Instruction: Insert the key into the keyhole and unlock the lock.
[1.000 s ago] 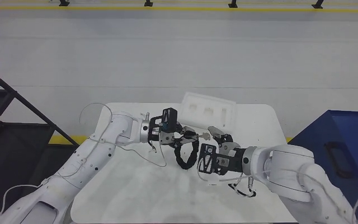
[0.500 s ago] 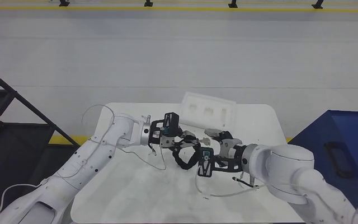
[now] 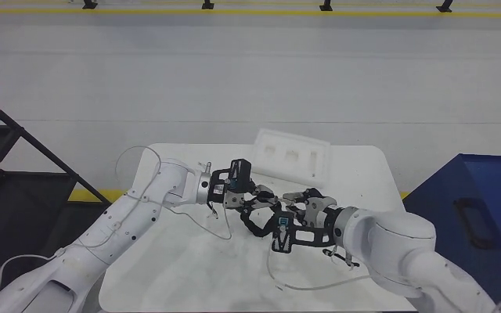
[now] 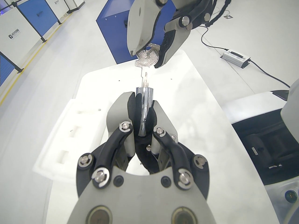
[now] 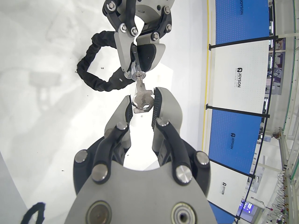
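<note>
My left gripper [image 4: 142, 101] is shut on the chrome cylinder of the lock [image 4: 144, 108], held above the white table. The lock's black fabric-covered cable [image 5: 93, 80] hangs in a loop below it. My right gripper [image 5: 142, 99] faces it, closing around the head of a silver key [image 5: 142, 99]. The key's blade tip sits in the keyhole [image 5: 139, 75] at the cylinder's end; most of the blade still shows. In the top view the two grippers meet over the table's middle, left gripper [image 3: 252, 196] and right gripper [image 3: 274, 210], with the cable loop [image 3: 252, 223] under them.
A white foam tray [image 3: 291, 152] with recesses lies at the table's [image 3: 188, 266] far edge. A thin white cable [image 3: 297, 282] trails on the table near the right arm. A blue bin [image 3: 462, 203] stands beside the table on the right.
The right gripper was open and has turned, and is now closing around the head of the key in the lock. The left gripper holding the lock has barely shifted.
</note>
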You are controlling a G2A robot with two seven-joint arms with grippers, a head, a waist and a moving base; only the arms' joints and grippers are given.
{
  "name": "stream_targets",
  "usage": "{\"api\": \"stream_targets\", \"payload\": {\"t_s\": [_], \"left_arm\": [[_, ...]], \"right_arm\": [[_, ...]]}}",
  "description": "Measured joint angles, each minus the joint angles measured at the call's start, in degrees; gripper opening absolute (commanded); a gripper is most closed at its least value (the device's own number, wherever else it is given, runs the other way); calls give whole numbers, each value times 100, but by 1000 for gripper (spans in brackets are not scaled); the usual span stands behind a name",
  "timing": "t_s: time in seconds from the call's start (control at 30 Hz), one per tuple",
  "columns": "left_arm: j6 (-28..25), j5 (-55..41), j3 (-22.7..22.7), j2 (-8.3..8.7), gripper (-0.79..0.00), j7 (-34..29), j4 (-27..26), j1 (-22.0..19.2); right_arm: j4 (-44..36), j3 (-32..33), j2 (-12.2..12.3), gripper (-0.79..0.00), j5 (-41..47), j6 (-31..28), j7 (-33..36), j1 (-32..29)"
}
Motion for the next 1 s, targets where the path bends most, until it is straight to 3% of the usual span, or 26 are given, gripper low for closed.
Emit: {"api": "stream_targets", "payload": {"t_s": [0.3,1.0], "left_arm": [[0,-19,59,6,-785,-19,27,-52],[0,268,-81,-69,-785,142,6,22]], "right_arm": [[-25,87,-12,-785,216,432,-112,-118],[515,618,-91,-785,2776,2595,159,-340]]}}
